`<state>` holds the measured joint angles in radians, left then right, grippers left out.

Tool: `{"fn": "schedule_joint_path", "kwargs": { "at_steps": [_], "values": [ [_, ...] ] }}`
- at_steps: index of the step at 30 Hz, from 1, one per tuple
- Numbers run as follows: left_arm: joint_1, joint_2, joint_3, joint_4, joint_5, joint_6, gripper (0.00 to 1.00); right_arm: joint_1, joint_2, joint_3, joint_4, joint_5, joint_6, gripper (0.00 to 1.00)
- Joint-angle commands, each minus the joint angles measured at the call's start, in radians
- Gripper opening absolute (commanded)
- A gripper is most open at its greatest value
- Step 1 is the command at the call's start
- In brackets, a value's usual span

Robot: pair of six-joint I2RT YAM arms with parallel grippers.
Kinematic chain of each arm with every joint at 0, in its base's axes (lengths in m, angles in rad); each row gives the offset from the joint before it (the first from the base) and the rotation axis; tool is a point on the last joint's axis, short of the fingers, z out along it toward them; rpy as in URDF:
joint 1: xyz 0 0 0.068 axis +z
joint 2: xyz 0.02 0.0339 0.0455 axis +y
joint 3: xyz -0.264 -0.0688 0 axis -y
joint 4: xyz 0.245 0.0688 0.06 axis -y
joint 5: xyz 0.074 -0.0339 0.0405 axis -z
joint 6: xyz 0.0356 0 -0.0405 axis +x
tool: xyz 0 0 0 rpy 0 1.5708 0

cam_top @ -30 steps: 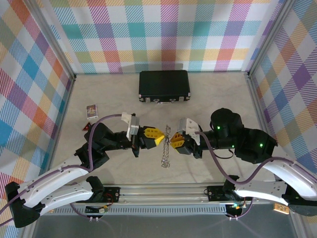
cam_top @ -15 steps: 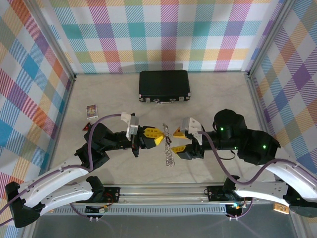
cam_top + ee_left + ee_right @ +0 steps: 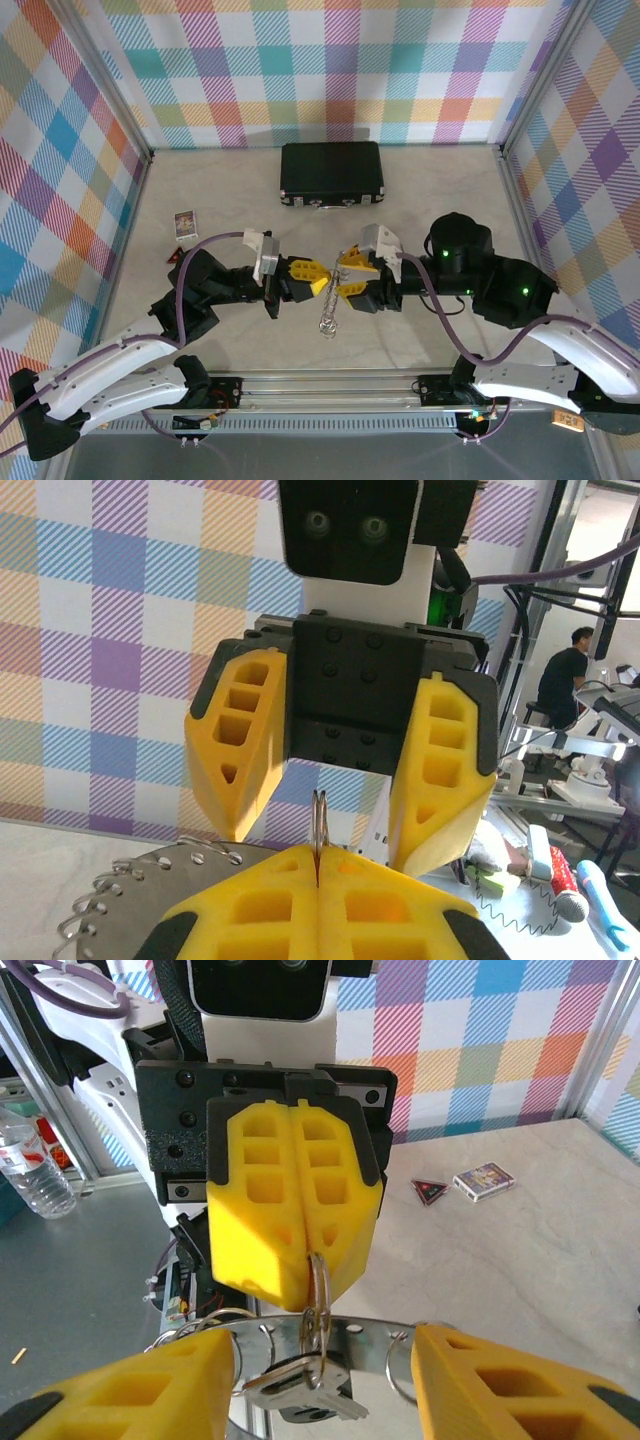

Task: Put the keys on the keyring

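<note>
Pinching hard, the left pincer (image 3: 322, 283) has its yellow fingers pressed flat together on the keyring (image 3: 317, 1285), a thin loop standing edge-on right at its tips. Directly beneath those tips hang the keys (image 3: 327, 315), a silvery bunch dangling toward the surface (image 3: 450, 190). Whether the lowest ones touch it, I can't tell. Nose to nose with it sits the right pincer (image 3: 342, 278), fingers spread wide, one on either side of the loop and gripping nothing. From its wrist camera a curved run of the bunch arcs across the gap between its own fingers, just under the loop. Back behind the left pincer, past its wrist, a small red triangle (image 3: 176, 256) lies on the surface, and a little card box (image 3: 185, 222) sits just beyond it. Farther out, well beyond where the two pincers meet, a black case (image 3: 331, 172) lies flat and closed.
</note>
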<state>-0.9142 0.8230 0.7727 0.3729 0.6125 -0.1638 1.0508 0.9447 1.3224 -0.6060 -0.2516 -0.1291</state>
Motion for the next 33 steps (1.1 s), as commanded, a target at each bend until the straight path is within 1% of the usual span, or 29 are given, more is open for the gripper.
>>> {"fn": "schedule_joint_path", "kwargs": {
  "at_steps": [1, 6, 8, 10, 15, 18, 21, 22, 24, 25, 26, 28, 31, 33],
  "values": [
    [-0.002, -0.022, -0.012, 0.032, 0.019, 0.016, 0.0, 0.003, 0.006, 0.026, 0.055, -0.032, 0.023, 0.45],
    [-0.002, -0.024, -0.014, 0.031, 0.023, 0.015, 0.0, 0.005, 0.006, 0.02, 0.071, -0.043, 0.023, 0.32],
    [-0.002, -0.025, -0.013, 0.031, 0.024, 0.015, 0.0, 0.005, 0.013, 0.02, 0.071, -0.046, 0.023, 0.25],
    [-0.003, -0.025, -0.011, 0.028, 0.023, 0.015, 0.0, 0.005, 0.022, 0.022, 0.065, -0.053, 0.023, 0.15],
    [-0.002, -0.024, -0.008, 0.022, 0.021, 0.012, 0.0, 0.005, 0.031, 0.029, 0.037, -0.049, 0.019, 0.01],
    [-0.003, -0.022, -0.002, 0.0, 0.01, 0.017, 0.0, 0.006, 0.025, 0.033, 0.02, -0.033, 0.004, 0.0],
    [-0.003, -0.036, 0.021, -0.102, -0.041, 0.061, 0.0, 0.005, 0.028, 0.047, -0.01, -0.039, -0.025, 0.0],
    [-0.002, -0.038, 0.041, -0.171, -0.06, 0.097, 0.05, 0.005, 0.034, 0.057, -0.029, -0.044, -0.039, 0.0],
    [-0.003, -0.032, 0.094, -0.319, -0.075, 0.168, 0.21, 0.005, 0.049, 0.081, -0.075, -0.052, -0.069, 0.0],
    [-0.003, -0.025, 0.124, -0.392, -0.081, 0.206, 0.25, 0.005, 0.058, 0.097, -0.104, -0.057, -0.086, 0.0],
    [-0.003, -0.022, 0.15, -0.445, -0.089, 0.237, 0.27, 0.005, 0.069, 0.117, -0.133, -0.067, -0.105, 0.0],
    [-0.003, -0.004, 0.2, -0.567, -0.098, 0.302, 0.28, 0.005, 0.1, 0.167, -0.199, -0.088, -0.139, 0.0],
    [-0.003, 0.037, 0.272, -0.715, -0.075, 0.366, 0.25, 0.006, 0.137, 0.225, -0.268, -0.093, -0.181, 0.0],
    [-0.003, 0.055, 0.299, -0.755, -0.05, 0.383, 0.24, 0.006, 0.16, 0.26, -0.304, -0.095, -0.202, 0.0]
  ]
}}
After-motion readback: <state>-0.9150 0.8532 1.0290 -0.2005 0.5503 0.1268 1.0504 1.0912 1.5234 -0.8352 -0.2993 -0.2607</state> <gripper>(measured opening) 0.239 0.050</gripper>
